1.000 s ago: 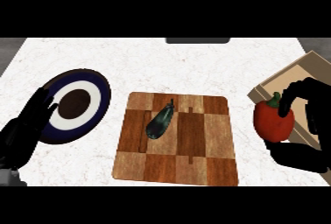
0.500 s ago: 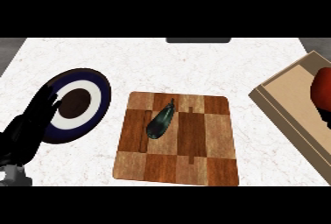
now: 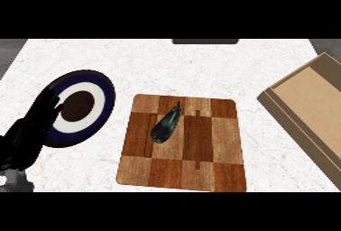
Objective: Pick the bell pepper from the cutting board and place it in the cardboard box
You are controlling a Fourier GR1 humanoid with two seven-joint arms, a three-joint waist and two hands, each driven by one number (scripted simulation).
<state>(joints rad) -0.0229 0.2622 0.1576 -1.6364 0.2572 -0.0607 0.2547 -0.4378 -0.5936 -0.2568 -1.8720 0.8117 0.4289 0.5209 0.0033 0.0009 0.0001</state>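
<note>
We see no pepper; the box (image 3: 313, 117) lies far right, opposite our left hand (image 3: 33, 131), fingers straight, holding nothing.

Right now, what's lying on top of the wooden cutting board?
Only a dark green eggplant lies on the cutting board, slanted near its upper middle. No bell pepper shows there. The cardboard box at the right runs past the edge, so most of its inside is unseen.
</note>
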